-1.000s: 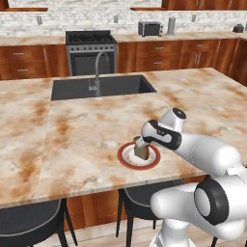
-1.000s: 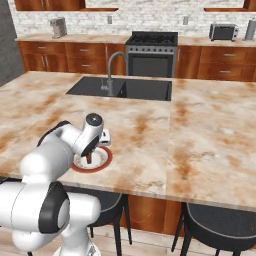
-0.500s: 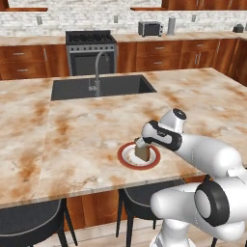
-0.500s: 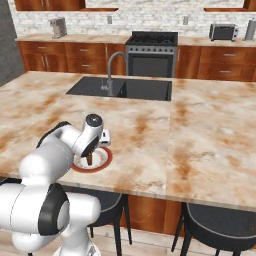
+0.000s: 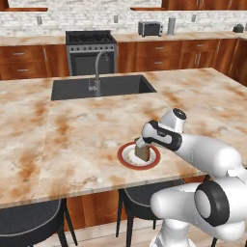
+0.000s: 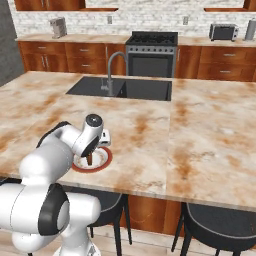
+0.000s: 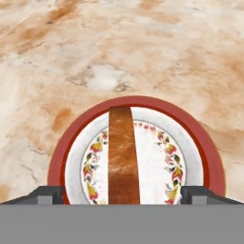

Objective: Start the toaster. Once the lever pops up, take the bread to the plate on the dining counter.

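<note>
The bread (image 7: 123, 152) stands on its edge in the middle of the plate (image 7: 143, 102), crust side up. My gripper (image 7: 121, 195) hangs just over it, open, its fingertips (image 7: 47, 193) wide apart on either side and clear of the slice. From the base views the gripper (image 5: 141, 144) (image 6: 95, 149) is low over the plate (image 5: 126, 161) (image 6: 103, 161) near the front edge of the dining counter (image 5: 87, 130) (image 6: 200, 135), and the bread (image 5: 142, 153) shows under the hand. The toaster (image 5: 150, 28) (image 6: 223, 32) sits far off on the back counter.
A dark sink (image 5: 103, 87) with a steel faucet (image 5: 96, 72) lies in the island behind the plate. A stove (image 5: 90, 48) stands against the back wall. Black stools (image 5: 29, 222) (image 6: 220, 225) are tucked under the counter's front edge.
The jaws have spread from shut to wide open, letting go of the bread, which stays standing on the plate. The arm has hardly moved.
</note>
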You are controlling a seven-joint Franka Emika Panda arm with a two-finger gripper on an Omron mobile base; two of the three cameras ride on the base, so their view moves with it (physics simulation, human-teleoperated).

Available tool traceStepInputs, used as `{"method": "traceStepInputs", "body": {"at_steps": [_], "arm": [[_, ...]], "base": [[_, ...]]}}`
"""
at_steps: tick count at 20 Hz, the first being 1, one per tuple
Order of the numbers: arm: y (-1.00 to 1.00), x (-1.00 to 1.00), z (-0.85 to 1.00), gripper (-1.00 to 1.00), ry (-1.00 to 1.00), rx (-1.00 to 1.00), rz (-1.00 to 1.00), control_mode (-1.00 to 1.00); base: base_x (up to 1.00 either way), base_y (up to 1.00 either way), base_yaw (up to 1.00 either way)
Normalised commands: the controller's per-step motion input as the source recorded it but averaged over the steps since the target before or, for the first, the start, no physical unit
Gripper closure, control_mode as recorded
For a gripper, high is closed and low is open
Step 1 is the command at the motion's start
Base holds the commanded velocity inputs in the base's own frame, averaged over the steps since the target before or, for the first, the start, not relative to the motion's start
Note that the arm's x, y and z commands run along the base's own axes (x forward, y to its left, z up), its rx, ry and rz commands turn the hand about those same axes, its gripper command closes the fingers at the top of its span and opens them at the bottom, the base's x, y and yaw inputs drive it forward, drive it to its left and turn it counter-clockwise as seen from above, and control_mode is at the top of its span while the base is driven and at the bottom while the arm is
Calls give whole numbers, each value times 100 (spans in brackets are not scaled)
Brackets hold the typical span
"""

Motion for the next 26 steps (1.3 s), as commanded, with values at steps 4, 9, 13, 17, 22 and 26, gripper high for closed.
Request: {"method": "traceStepInputs", "body": {"at_steps": [4,9,13,17,22,26], "arm": [[0,0,6,-100,0,0,0,-100],[0,-2,20,-100,0,0,0,-100],[0,-25,35,-100,0,0,0,-100],[0,-64,33,-100,0,-1,-8,-100],[0,-78,33,-100,2,-1,-21,-100],[0,-50,49,-100,0,-1,-12,-100]], "base": [[0,0,0],[0,0,0],[0,0,0],[0,0,0],[0,0,0],[0,0,0]]}}
